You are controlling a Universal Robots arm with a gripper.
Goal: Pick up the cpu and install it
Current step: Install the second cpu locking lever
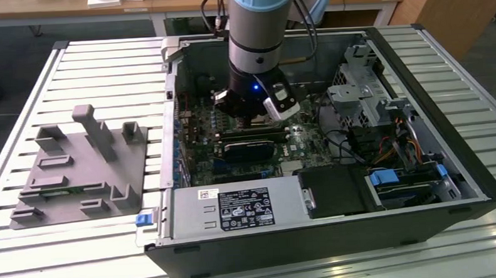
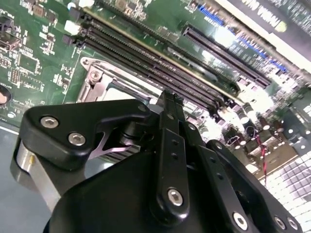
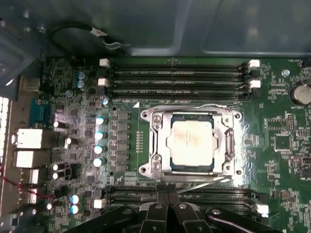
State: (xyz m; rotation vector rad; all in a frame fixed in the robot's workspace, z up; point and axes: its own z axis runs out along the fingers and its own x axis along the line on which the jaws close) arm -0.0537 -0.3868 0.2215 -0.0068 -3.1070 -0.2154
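Note:
The cpu (image 3: pixel 192 141), a square chip with a pale silver top, lies flat in the socket on the green motherboard, framed by the metal socket bracket (image 3: pixel 154 145). In the first wrist view my gripper (image 3: pixel 168 200) hovers just off the socket's edge, over the nearer memory slots, fingers together with nothing between them. The second wrist view shows the black fingers (image 2: pixel 170 111) closed above the socket bracket (image 2: pixel 99 77). In the exterior view my gripper (image 1: pixel 260 121) hangs inside the open computer case over the motherboard.
Rows of black memory slots (image 3: pixel 175 73) run on both sides of the socket. A grey plastic tray (image 1: pixel 73 165) lies on the slatted table at the exterior view's left. Inside the case are the power supply (image 1: pixel 234 209), a drive cage (image 1: pixel 363 96) and cables.

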